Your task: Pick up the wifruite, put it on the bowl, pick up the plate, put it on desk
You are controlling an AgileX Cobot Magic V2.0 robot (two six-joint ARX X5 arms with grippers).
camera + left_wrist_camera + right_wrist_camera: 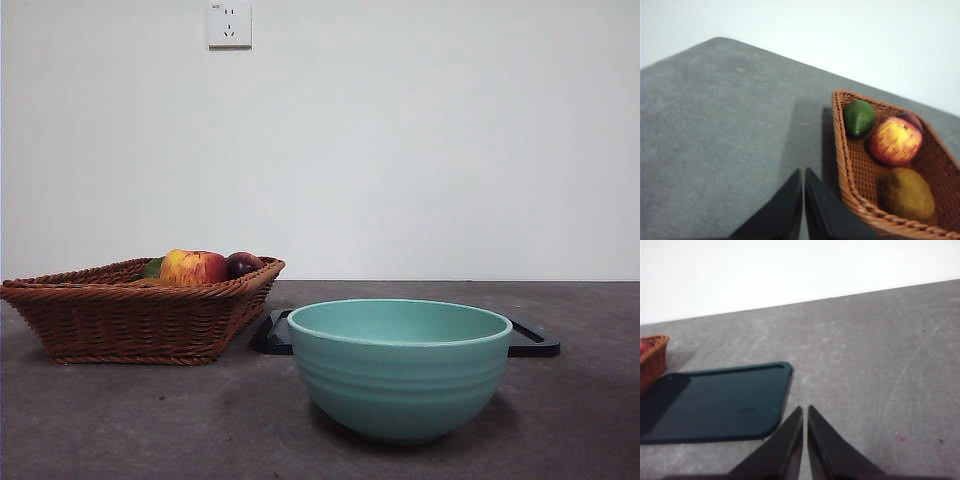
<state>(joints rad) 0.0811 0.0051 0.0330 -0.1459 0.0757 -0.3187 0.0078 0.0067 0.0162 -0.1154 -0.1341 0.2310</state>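
The wifruite (908,194), a dull brown oval fruit, lies in the brown wicker basket (852,172) beside a red-and-yellow apple (895,141). It is mostly hidden in the front view. The mint-green bowl (400,368) stands on the dark grey desk (150,420), in front of a glossy black tray (533,340). My left gripper (803,172) is shut and empty above the desk, just beside the basket's rim. My right gripper (805,410) is shut and empty above the desk, next to the tray's corner (715,402). Neither gripper shows in the front view.
The basket (130,315) stands at the left with the apple (193,267), a dark purple plum (243,263) and a green fruit (858,118) in it. A white wall with a socket (229,24) is behind the desk.
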